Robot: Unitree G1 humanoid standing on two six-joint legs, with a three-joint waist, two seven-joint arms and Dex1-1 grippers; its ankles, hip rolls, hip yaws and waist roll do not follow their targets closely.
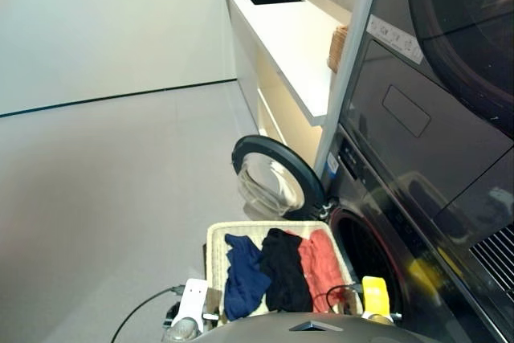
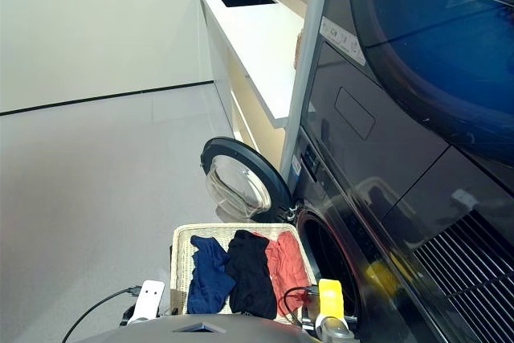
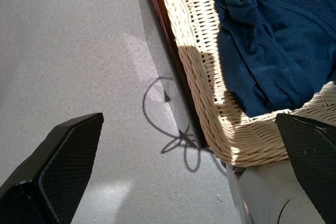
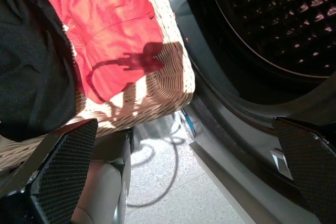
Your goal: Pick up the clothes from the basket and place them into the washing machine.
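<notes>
The cream wicker basket (image 1: 214,240) sits raised above the floor in front of the washing machine (image 1: 377,206). Three clothes lie side by side in it: navy blue (image 1: 242,275), black (image 1: 286,279) and coral red (image 1: 323,266). The round door (image 1: 270,173) stands swung open beyond the basket, and the dark drum (image 4: 273,19) shows empty. My left gripper (image 3: 184,171) is open and empty, hanging over the floor beside the basket's near left corner (image 3: 231,135), by the navy garment (image 3: 273,40). My right gripper (image 4: 184,171) is open and empty at the near right corner, between the coral garment (image 4: 110,30) and the drum mouth.
A second dark unit (image 1: 434,78) is stacked above the washer. A white counter (image 1: 289,30) with a sink runs behind, with a small wicker holder (image 1: 338,47) on it. Grey floor (image 1: 104,182) stretches left. A black cable (image 1: 138,312) lies by my left arm.
</notes>
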